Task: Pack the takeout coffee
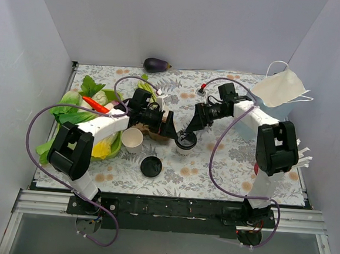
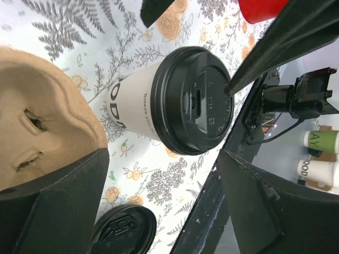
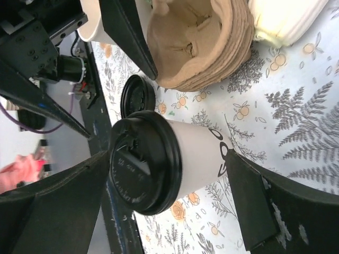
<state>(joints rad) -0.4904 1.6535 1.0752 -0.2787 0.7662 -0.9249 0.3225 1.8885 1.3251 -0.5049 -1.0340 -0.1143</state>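
step in hand, by judgement: take coffee (image 3: 172, 159) in right jaws, ahead of a lift into carrier (image 3: 196, 42). not yet gripped.

coffee: upright on tabletop (image 1: 231, 173), mid-field, just to the right of carrier. loose lid (image 1: 151, 167) near it toward the arm bases, lidless cup (image 1: 132, 140) off to its left.

right jaws: wide, holding nothing. fingers (image 3: 275, 211) straddling coffee in right wrist view, one close by the dome lid rim, the other near the foot of the cup. contact not discernible; looks like a small gap on both sides.

left jaws: also wide, holding nothing. coffee seen beyond the gap in left wrist view, not between the fingers. one finger (image 2: 53, 211) alongside carrier rim; touching or just above, cannot tell.

to do well:
- centre coffee between right fingers before closing.
- close on the paper wall below the lid rim, not on the lid itself; risk of popping it off.
- squeeze lightly; soft wall by guess, possibly full, so crush means spill.
- keep upright through the lift, clear carrier rim, lower straight into one well.
- mind left jaws: close to coffee and to the likely path, collision risk.
- if steadying carrier with left, press at the rim, away from the chosen well.
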